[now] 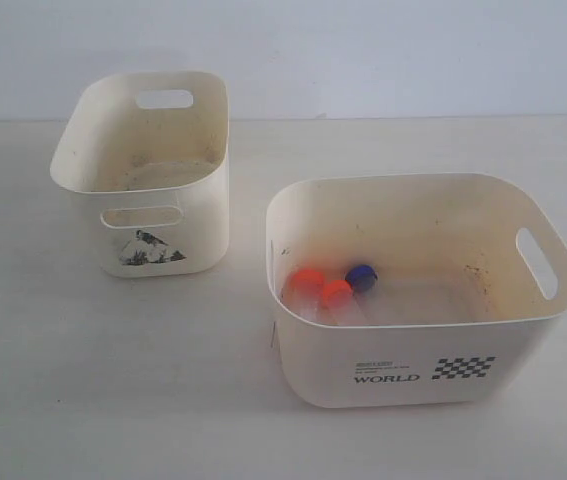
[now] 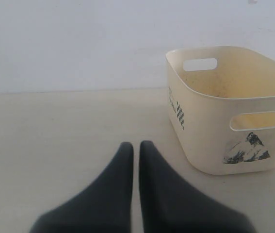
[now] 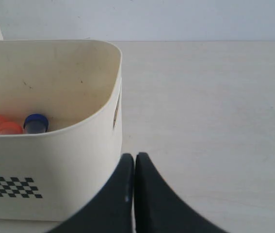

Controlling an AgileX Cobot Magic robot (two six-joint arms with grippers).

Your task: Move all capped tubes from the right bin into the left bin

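In the right bin (image 1: 418,345) the capped tubes (image 1: 336,293) show mostly caps, their bodies hard to see; left pincer (image 2: 136,146) and right pincer (image 3: 135,158) are both narrow, holding nothing

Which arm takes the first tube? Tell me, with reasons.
Right, probably. The right gripper sits shut beside the right bin, where the capped tubes lie. The left gripper, also shut, faces the left bin, away from the tubes.

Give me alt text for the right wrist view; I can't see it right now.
Three capped tubes, two orange-capped and one blue-capped, lie in the right bin. The right pincer is shut and empty, outside the bin beside its wall.
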